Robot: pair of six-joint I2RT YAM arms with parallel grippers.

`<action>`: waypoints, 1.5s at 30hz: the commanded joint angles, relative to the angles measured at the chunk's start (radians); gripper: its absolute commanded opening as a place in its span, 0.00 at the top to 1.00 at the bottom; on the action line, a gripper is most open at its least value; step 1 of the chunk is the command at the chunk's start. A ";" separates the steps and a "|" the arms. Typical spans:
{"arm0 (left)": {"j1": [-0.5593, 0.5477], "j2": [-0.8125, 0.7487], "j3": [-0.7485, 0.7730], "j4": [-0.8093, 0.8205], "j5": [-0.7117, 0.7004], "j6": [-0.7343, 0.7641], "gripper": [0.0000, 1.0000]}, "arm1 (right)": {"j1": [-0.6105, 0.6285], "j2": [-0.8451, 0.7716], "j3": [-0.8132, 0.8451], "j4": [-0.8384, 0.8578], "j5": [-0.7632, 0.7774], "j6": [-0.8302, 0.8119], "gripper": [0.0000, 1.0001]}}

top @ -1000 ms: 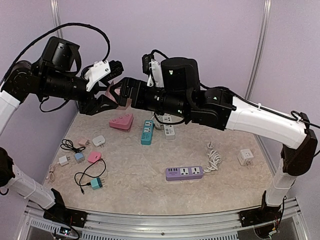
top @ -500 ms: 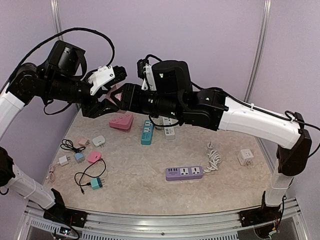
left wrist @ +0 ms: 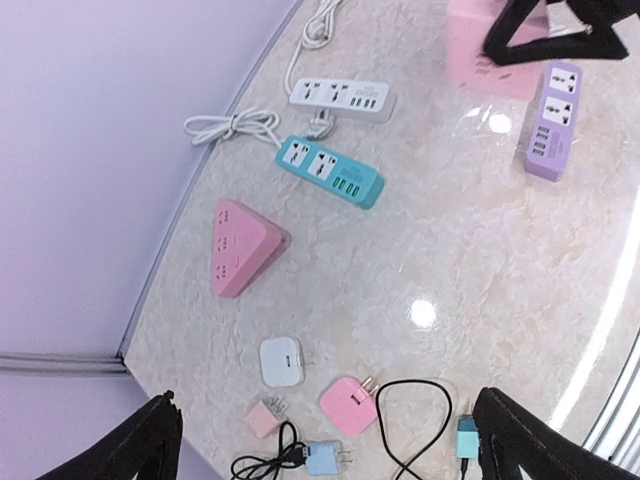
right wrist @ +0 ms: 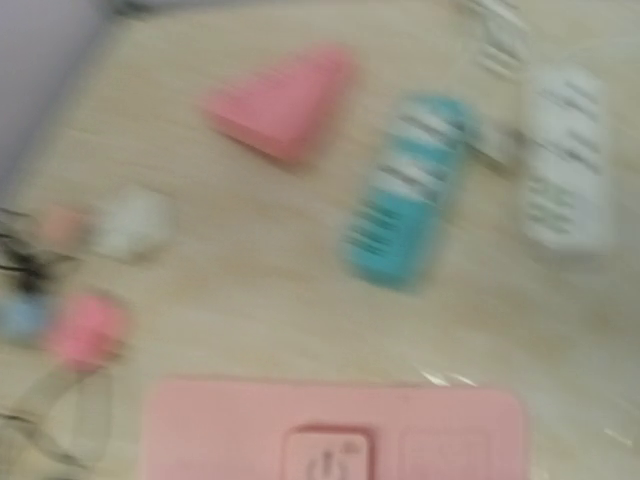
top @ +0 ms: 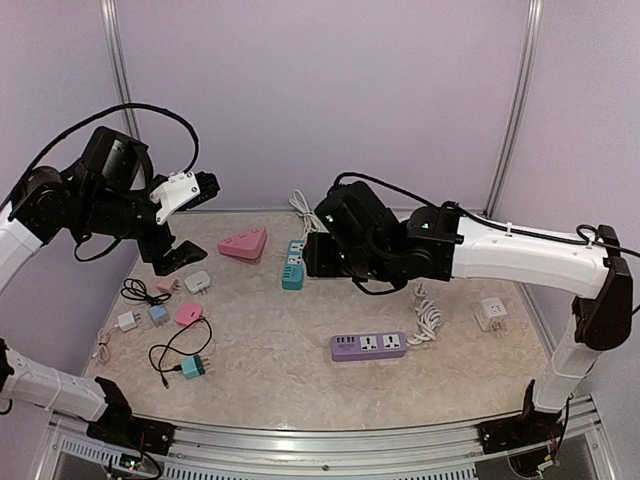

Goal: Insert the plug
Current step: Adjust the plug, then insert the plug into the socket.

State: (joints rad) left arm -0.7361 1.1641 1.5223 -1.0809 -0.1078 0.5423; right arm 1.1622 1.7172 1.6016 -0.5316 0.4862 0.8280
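Note:
My right gripper (top: 312, 258) hangs well above the table next to the teal power strip (top: 293, 265). It is shut on a pink power strip (right wrist: 335, 430) with a power button; the left wrist view shows its black fingers (left wrist: 520, 30) on that strip (left wrist: 480, 55). My left gripper (top: 178, 258) is wide open and empty above the loose plugs; its fingers frame the left wrist view. Below it lie a pink plug (left wrist: 350, 405), a white charger (left wrist: 282, 361), a pale pink one (left wrist: 265, 418), a blue one (left wrist: 325, 458), and a teal plug (left wrist: 467, 437) on a black cable.
A pink triangular socket (top: 244, 243) lies at the back. A white strip (left wrist: 340, 95) lies beside the teal one. A purple strip (top: 369, 346) lies front centre, a coiled white cable (top: 428, 318) and a white cube socket (top: 490, 313) to the right.
Both arms have come down from their raised meeting point. The left gripper moved left and down over the plugs. The right gripper came down toward the table with the pink strip.

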 commanded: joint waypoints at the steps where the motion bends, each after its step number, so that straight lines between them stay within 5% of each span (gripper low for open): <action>1: 0.107 -0.058 -0.185 0.051 0.008 -0.009 0.01 | -0.015 -0.068 -0.163 -0.115 0.093 0.098 1.00; 9: 0.313 -0.118 -0.411 0.147 -0.011 -0.027 0.01 | -0.018 -0.127 -0.393 -0.038 0.064 0.114 1.00; 17: 0.423 -0.075 -0.426 0.184 0.039 -0.070 0.01 | -0.008 -0.197 -0.514 -0.113 0.097 0.235 1.00; 31: 0.500 -0.021 -0.412 0.186 0.010 -0.081 0.01 | -0.015 -0.258 -0.680 0.050 0.116 0.178 1.00; 45: 0.511 -0.010 -0.393 0.177 0.033 -0.085 0.01 | -0.019 -0.188 -0.650 -0.032 0.137 0.213 1.00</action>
State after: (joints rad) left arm -0.2348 1.1599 1.1027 -0.9054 -0.0872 0.4702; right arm 1.1496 1.5188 0.9379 -0.5377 0.5903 1.0233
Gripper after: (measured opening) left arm 0.988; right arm 0.593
